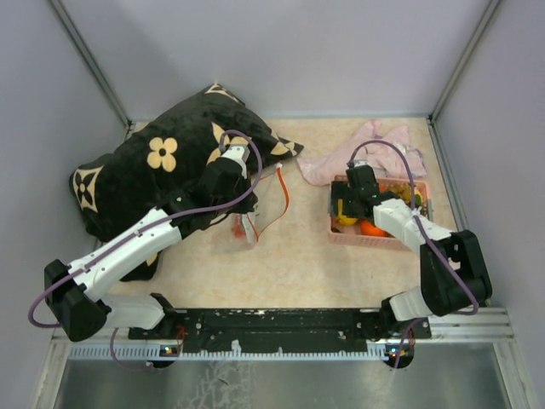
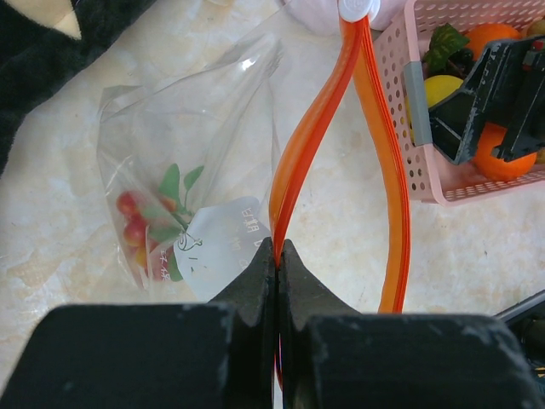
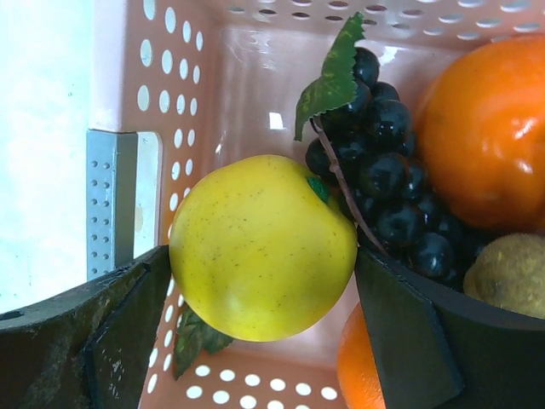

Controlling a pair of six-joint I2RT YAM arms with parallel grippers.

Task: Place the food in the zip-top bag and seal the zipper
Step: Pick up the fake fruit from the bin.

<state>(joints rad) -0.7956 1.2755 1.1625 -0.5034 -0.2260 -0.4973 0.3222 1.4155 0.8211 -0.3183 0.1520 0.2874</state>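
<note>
Clear plastic zip-top bag is held up over the beige table, my left gripper pinching its orange-red zipper strip; only the wrist view shows my right gripper wide astride a yellow toy fruit.

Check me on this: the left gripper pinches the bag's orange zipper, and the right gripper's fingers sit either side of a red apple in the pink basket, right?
One slip: the fruit flanked by the right gripper is yellow, not a red apple, as the right wrist view shows. The left gripper does pinch the zipper, and the basket is pink.
</note>
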